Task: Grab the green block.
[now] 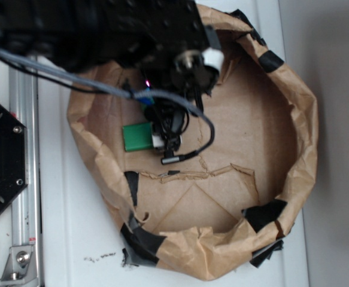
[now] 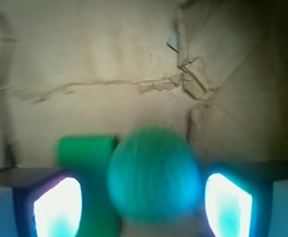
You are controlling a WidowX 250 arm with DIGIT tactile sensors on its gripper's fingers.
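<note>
The green block (image 1: 137, 136) lies flat on the brown paper floor of the paper-walled bin, at its left side. My gripper (image 1: 165, 133) hangs right beside the block's right end. In the wrist view the gripper (image 2: 143, 206) is open, with both glowing fingertips (image 2: 57, 207) wide apart. Between them sit the green block (image 2: 87, 158) on the left and a round teal-green ball (image 2: 154, 174) in the middle. The ball is hidden under the arm in the exterior view. Neither pad visibly touches either object.
The bin wall of crumpled brown paper (image 1: 300, 161) with black tape patches (image 1: 264, 215) rings the work area. A torn paper seam (image 1: 192, 174) crosses the floor. A black cable (image 1: 204, 128) loops beside the gripper. A metal rail (image 1: 24, 179) and black plate (image 1: 0, 161) stand at left.
</note>
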